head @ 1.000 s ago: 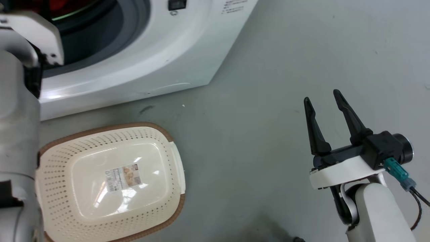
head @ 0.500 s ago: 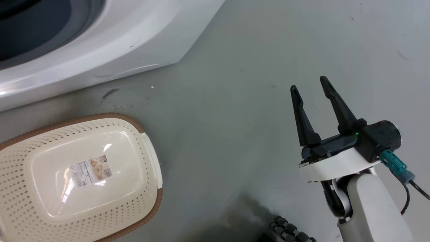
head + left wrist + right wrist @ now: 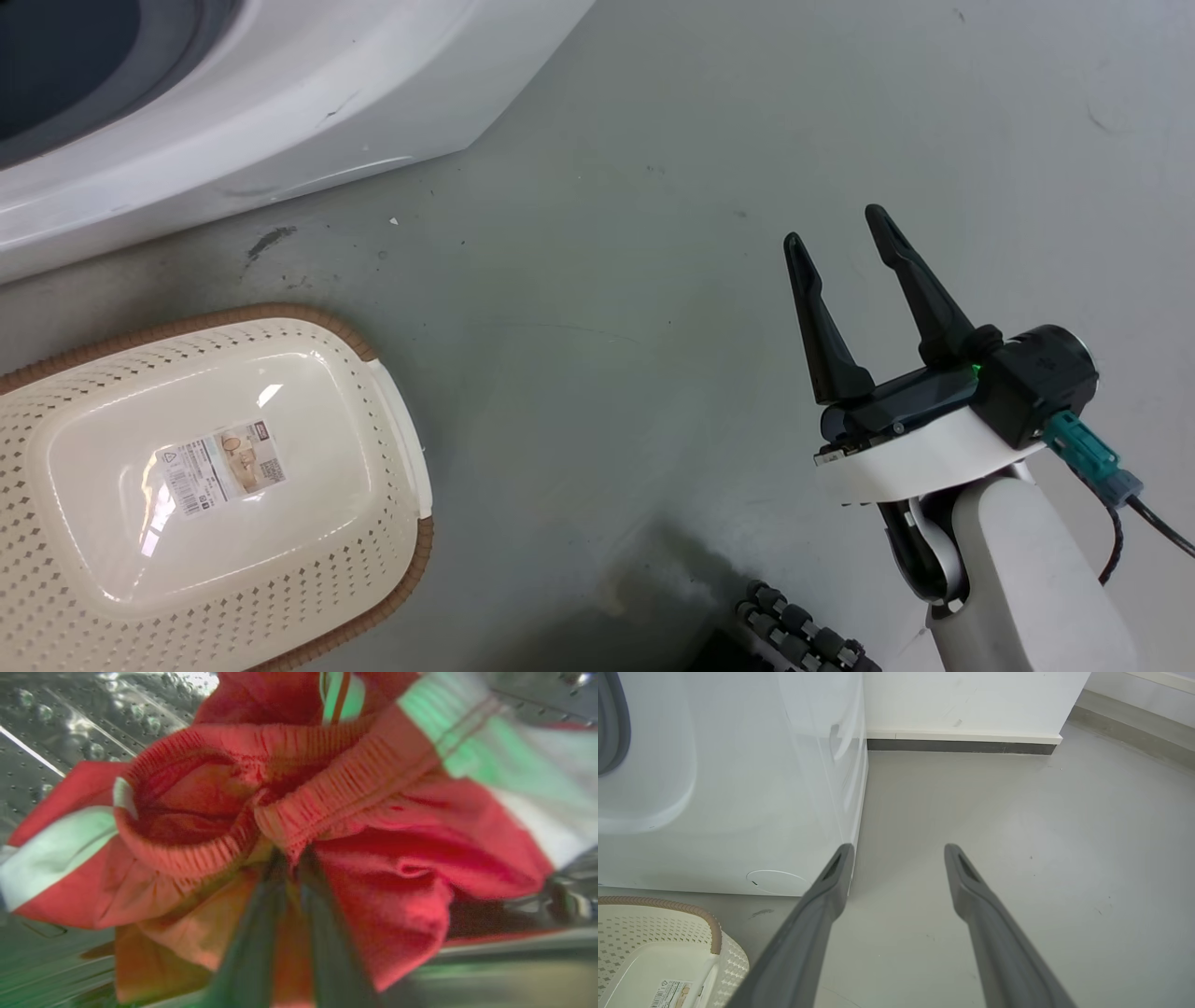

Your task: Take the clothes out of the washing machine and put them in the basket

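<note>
Clamping left gripper (image 3: 292,856) on red clothes (image 3: 373,877) inside steel drum (image 3: 46,732); holding right gripper (image 3: 834,227) apart, empty, two o'clock from basket (image 3: 187,321).

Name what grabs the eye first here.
Bright red clothes with white stripes bunch in the drum across the left wrist view, the left gripper shut on them. In the head view, the cream basket sits empty on the floor at lower left below the washing machine, and the open right gripper hangs at lower right.
</note>
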Robot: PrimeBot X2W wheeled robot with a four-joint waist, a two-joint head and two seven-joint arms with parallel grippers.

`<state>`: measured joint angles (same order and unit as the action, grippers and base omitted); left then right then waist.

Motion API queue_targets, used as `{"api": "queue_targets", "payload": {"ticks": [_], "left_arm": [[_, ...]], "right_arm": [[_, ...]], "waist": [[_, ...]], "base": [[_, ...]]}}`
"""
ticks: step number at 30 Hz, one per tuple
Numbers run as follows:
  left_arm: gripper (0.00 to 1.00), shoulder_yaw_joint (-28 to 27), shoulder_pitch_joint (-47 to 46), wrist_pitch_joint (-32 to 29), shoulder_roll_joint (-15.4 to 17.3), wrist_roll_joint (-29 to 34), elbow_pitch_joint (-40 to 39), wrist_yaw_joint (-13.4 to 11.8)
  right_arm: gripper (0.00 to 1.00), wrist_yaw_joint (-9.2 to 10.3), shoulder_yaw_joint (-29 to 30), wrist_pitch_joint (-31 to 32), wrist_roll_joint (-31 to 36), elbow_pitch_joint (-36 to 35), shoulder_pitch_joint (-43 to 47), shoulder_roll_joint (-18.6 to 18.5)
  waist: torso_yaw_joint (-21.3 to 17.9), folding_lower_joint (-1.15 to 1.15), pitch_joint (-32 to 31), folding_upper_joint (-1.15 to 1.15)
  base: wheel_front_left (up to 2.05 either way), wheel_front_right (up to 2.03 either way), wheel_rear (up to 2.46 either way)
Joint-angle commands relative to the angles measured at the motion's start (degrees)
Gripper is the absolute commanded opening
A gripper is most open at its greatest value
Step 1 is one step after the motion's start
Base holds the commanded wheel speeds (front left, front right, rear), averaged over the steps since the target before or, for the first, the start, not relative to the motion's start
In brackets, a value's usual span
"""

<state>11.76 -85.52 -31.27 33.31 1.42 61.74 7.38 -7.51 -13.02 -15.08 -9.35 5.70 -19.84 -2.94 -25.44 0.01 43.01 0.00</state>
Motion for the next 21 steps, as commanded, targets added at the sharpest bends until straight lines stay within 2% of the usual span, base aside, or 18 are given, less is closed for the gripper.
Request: {"api": "queue_targets", "payload": {"ticks": [1,4,12,14,21], "left_arm": [[0.0,-0.02,-0.01,0.12,0.25,-0.2,-0.85,-0.38],[0.0,-0.19,1.78,2.63,0.26,-0.72,-3.31,-1.61],[0.0,-2.26,8.97,17.94,-1.9,-3.63,-9.93,-5.81],[0.0,-2.62,10.18,19.73,-2.28,-4.25,-10.12,-6.16],[0.0,-5.18,17.77,33.5,-5.27,-7.95,-10.09,-8.62]], "right_arm": [[1.0,0.05,0.02,-0.1,-0.41,-0.03,-0.93,0.11],[1.0,0.05,0.3,-0.1,-0.22,0.18,-1.06,0.11],[1.0,0.05,1.81,-0.11,0.89,0.36,-1.29,0.11],[1.0,0.04,1.97,-0.11,1.11,0.36,-1.38,0.11],[1.0,0.05,3.17,-0.11,2.63,0.86,0.33,0.11]], "waist": [[0.05,-0.01,-0.13,0.0],[0.33,-0.01,-0.73,0.0],[2.16,-0.01,-2.99,0.0],[2.33,-0.01,-3.43,0.0],[4.05,-0.01,-7.97,0.0]], "base": [[0.0,0.0,0.0],[0.0,0.0,0.0],[0.0,0.0,0.0],[0.0,0.0,0.0],[0.0,0.0,0.0]]}}
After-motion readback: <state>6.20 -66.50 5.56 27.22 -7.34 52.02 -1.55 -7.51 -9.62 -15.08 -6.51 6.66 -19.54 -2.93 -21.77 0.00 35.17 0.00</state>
